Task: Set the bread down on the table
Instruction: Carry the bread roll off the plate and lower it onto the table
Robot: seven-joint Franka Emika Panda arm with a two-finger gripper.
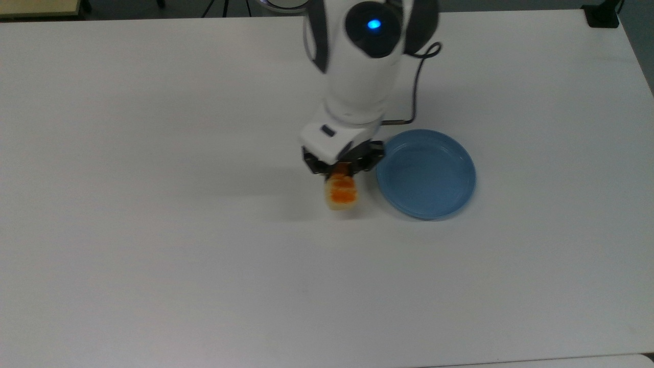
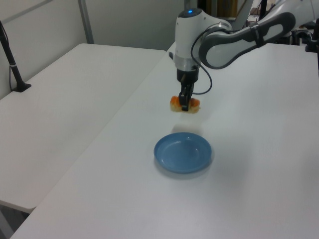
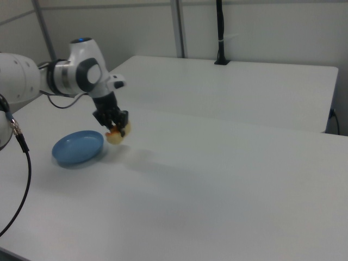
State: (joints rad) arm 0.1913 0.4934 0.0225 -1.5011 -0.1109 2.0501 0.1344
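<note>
While gripper [image 1: 341, 173] is clenching bread [image 1: 342, 194], right view is revealing bread [image 3: 116, 135] hanging clear above table [image 3: 228, 179], beside plate [image 3: 78, 147].

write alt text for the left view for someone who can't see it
A white robot arm's gripper holds a small orange-topped bread above a white table. An empty blue plate sits nearer the camera.

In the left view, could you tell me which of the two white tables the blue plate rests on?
The blue plate rests on the table beneath the gripper, not the separate table on the left view's left.
</note>
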